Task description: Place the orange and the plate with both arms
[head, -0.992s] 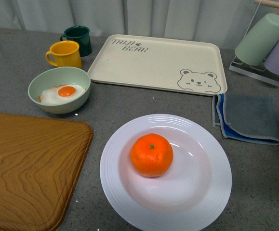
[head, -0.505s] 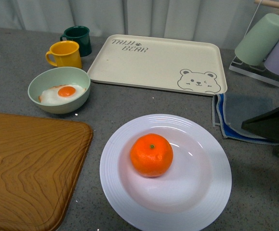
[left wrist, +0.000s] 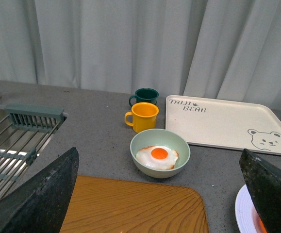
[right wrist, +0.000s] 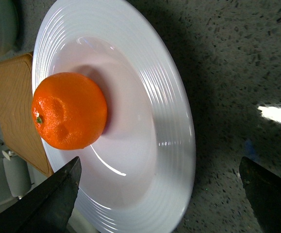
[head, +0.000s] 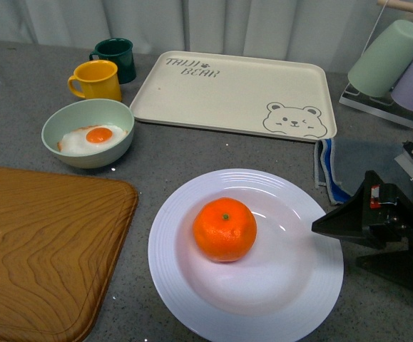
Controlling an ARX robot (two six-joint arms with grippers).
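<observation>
Grey speckled table point(head: 156, 153): orange point(head: 225, 229) rests in the plate point(head: 174, 281), so that half looks done; right gripper point(head: 334, 247) spread open beside plate's rim, left gripper point(left wrist: 158, 153) open and empty, plate not yet grasped.

The cream rectangular plastic tray point(head: 235, 92) on the grey speckled worktop point(head: 185, 153) carries dark slanted lettering in its far left corner: a first word that looks like "TAIJI", with "BEAR" beneath it. The left wrist view shows the same words.
</observation>
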